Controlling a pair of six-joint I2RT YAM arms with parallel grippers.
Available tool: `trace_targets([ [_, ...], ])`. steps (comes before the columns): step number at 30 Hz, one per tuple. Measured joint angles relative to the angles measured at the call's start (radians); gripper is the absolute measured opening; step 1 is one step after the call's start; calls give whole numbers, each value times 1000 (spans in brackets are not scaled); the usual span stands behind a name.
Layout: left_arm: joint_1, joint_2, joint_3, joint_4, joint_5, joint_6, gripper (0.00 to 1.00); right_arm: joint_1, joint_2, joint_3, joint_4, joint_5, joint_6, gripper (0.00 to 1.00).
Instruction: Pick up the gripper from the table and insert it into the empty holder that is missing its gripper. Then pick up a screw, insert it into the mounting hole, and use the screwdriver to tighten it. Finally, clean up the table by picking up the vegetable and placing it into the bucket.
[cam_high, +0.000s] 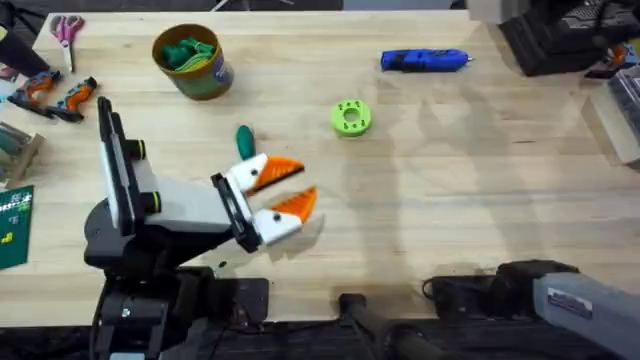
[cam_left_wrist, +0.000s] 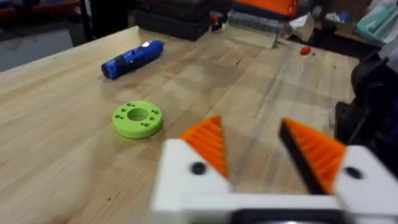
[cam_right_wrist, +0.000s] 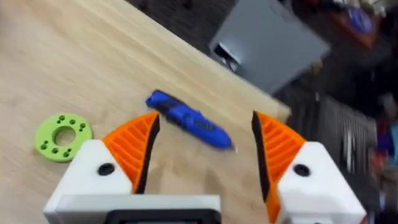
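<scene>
- Pale wood is the backdrop here: a light butcher-block style wooden table (cam_high: 480, 200) with tools scattered around the edges.
- The left arm's white two-finger gripper with orange ribbed pads (cam_high: 287, 192) sits low over the table left of centre, fingers spread apart with nothing between them. Same story from its wrist camera (cam_left_wrist: 261, 146): just bare wood in the gap.
- The right arm's white gripper with orange pads (cam_right_wrist: 205, 146) is also wide open and empty. In the overhead view that arm's base is at the lower right edge.
- The small dark green oblong toy vegetable (cam_high: 245, 141) lies on the table just beyond the left gripper's upper finger, between it and the bucket. Can't tell if the fingertip actually touches it.
- The short round olive-green bucket with a yellowish rim (cam_high: 194, 62) stands at the far left part of the table, with some green stuff already inside.
- The blue pen-shaped electric screwdriver (cam_high: 424, 61) lies flat at the far side, right of centre, well apart from both grippers. It also shows in the left wrist view (cam_left_wrist: 132, 58) and the right wrist view (cam_right_wrist: 189, 119).
- A bright lime-green flat round disc with holes (cam_high: 351, 117) sits between the screwdriver and the vegetable.
- Orange-handled pliers (cam_high: 60, 97) and pink-handled scissors (cam_high: 67, 33) lie at the far left edge.
</scene>
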Motion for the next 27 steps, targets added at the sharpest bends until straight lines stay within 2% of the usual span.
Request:
trace_targets([
  [1,0,0,0,0,0,0,559,0,-25,0,-27,28,39,847],
  [2,0,0,0,0,0,-3,958,0,-104,0,-99,105,142,847],
  [7,0,0,-2,15,-32,6,985,0,-216,0,-184,166,263,847],
  [11,0,0,5,7,-141,-31,985,0,-252,0,-256,183,303,847],
  [14,0,0,63,-109,-249,-49,985,0,-241,0,-282,189,318,847],
  [15,0,4,166,-268,-352,-61,985,0,-226,0,-284,189,331,961],
  [18,0,48,330,-430,-451,-65,985,0,-222,0,-294,189,330,989],
  [19,0,137,518,-597,-539,-68,985,0,-223,0,-293,189,332,990],
  [24,0,396,853,-910,-675,-69,985,0,-223,0,-300,189,332,989],
  [27,0,571,1009,-1063,-733,-69,985,0,-223,0,-302,189,332,989],
])
